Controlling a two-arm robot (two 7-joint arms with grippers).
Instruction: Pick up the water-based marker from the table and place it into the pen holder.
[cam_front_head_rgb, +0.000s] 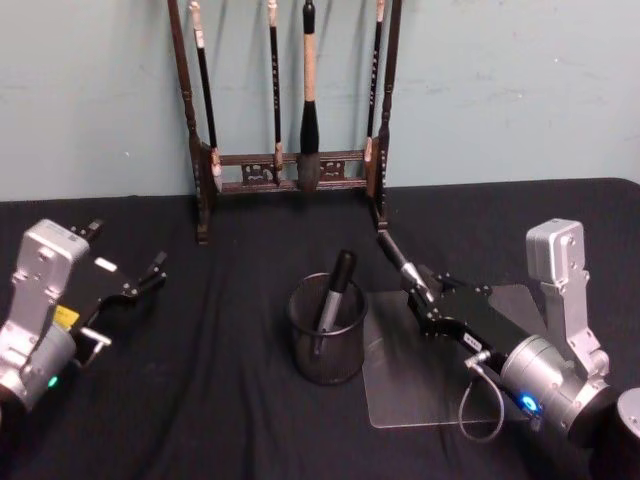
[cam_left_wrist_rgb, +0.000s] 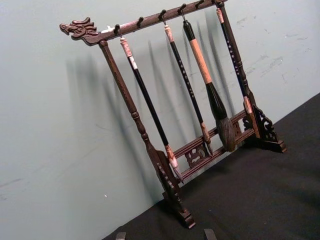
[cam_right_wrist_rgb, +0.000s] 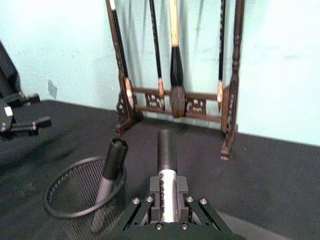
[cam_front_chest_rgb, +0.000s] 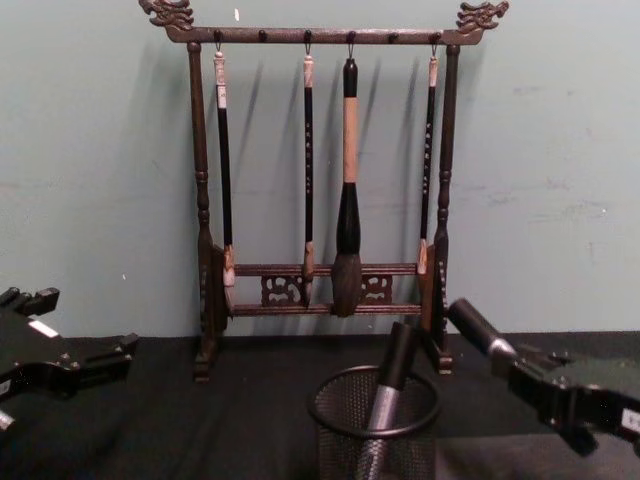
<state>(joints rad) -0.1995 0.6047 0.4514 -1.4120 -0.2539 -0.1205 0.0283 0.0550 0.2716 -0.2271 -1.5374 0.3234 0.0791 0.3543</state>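
Note:
My right gripper (cam_front_head_rgb: 421, 292) is shut on a water-based marker (cam_front_head_rgb: 398, 257) with a silver body and a black cap. It holds the marker tilted above the table (cam_front_head_rgb: 200, 410), just right of the pen holder (cam_front_head_rgb: 330, 365), cap pointing toward the back. In the right wrist view the held marker (cam_right_wrist_rgb: 166, 155) sticks out between the fingers, with the pen holder (cam_right_wrist_rgb: 65, 190) off to one side. In the chest view the held marker (cam_front_chest_rgb: 478, 330) is right of the holder (cam_front_chest_rgb: 340, 435). Another marker (cam_front_head_rgb: 335, 285) leans inside the mesh cup. My left gripper (cam_front_head_rgb: 125, 255) hovers open at the far left, holding nothing.
A tall dark wooden brush rack (cam_front_head_rgb: 290, 170) with several hanging brushes stands at the back by the pale green wall. A clear plastic sheet (cam_front_head_rgb: 430, 385) lies on the table beneath my right gripper.

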